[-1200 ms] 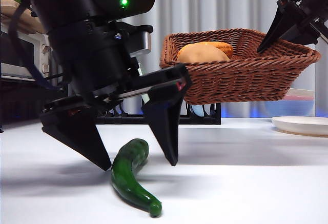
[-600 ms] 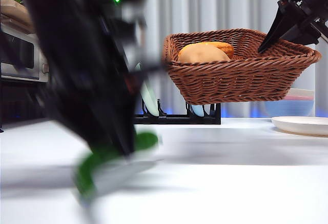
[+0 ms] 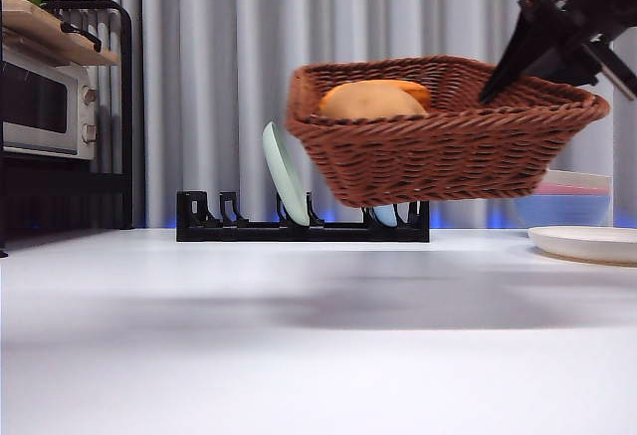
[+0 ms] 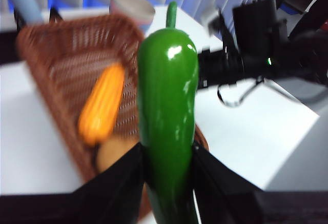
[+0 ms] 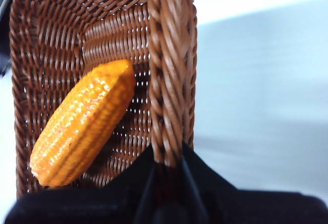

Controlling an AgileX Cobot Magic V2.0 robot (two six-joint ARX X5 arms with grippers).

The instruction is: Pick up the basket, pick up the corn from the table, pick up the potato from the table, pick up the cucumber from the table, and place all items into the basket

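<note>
Wicker basket (image 3: pixel 448 146): dark-brown weave, hanging in the air clear of the white table (image 3: pixel 299 355), tilted a little, its shadow lying on the tabletop below.
Right gripper (image 5: pixel 166 170): black jaws pinched together on the basket's braided rim, one inside the wall and one outside; in the front view it comes in dark at the top right corner (image 3: pixel 557 37), touching the basket's right edge.
Corn (image 5: pixel 82 124): bumpy orange cob lying lengthwise on the basket floor, close along the gripped wall.
Potato (image 3: pixel 370 103): smooth tan lump inside the basket, its top showing above the rim, with the corn's orange edge just behind it.
Left gripper (image 4: pixel 166 175): jaws clamped on either side of the cucumber's lower part, held up in the air near the basket.
Cucumber (image 4: pixel 166 106): glossy green, standing upright between the jaws, stem end up, with the basket's open top beyond it.
Background: black dish rack (image 3: pixel 299 221) holding a pale green plate, behind and below the basket; white plate (image 3: pixel 587 243) on the table at far right.
</note>
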